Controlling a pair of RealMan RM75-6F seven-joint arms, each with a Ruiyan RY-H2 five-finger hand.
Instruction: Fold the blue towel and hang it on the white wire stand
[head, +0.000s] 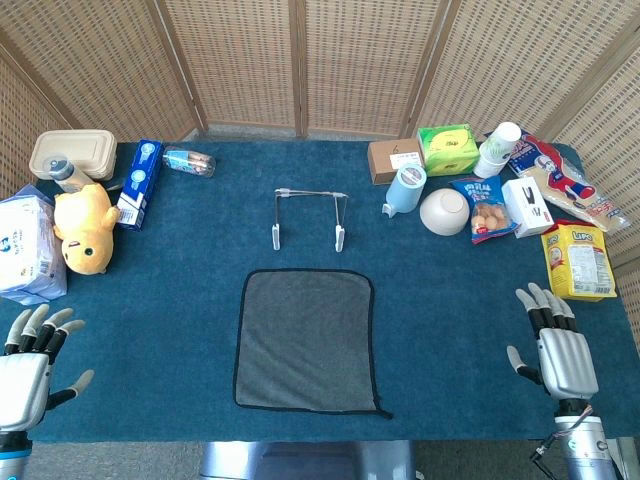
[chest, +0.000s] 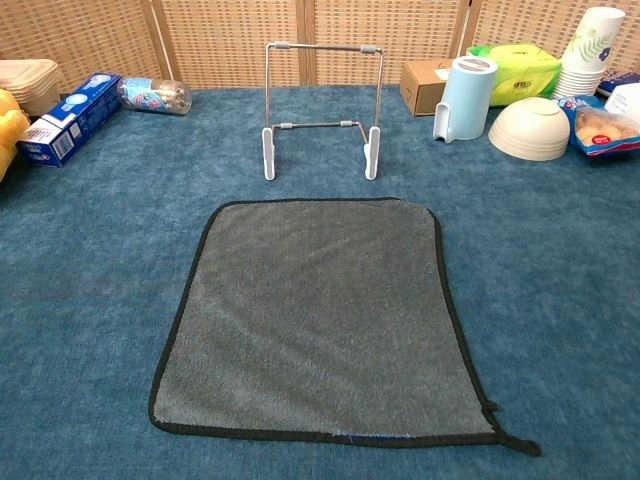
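The towel (head: 307, 340) lies spread flat in the lower middle of the head view, a grey-looking sheet with a dark hem, unfolded, on the blue-covered worktop (head: 180, 300). A short hem tail sticks out at its lower right corner. Just above it in the frame, apart from its upper edge, stands the white wire stand (head: 311, 217), upright and bare, with nothing hung on it; the chest view shows its two white feet resting on the worktop.

The left hand (head: 35, 352) sits at the lower left edge of the head view, fingers spread and pointing up the frame, released and grasping nothing. The right hand (head: 555, 345) sits at the lower right, likewise spread and holding nothing. Both are well apart from the towel; the chest view shows neither.

In the upper left are a yellow plush toy (head: 85, 228), a blue box (head: 139, 184), a lidded beige tray (head: 72, 154) and a white pack (head: 28, 248). In the upper right are a cardboard box (head: 391, 160), a green pack (head: 446, 148), a light blue jug (head: 405, 190), an upturned white bowl (head: 444, 211), stacked paper cups (head: 497, 150), a blue snack bag (head: 485, 208) and a yellow bag (head: 578, 261).
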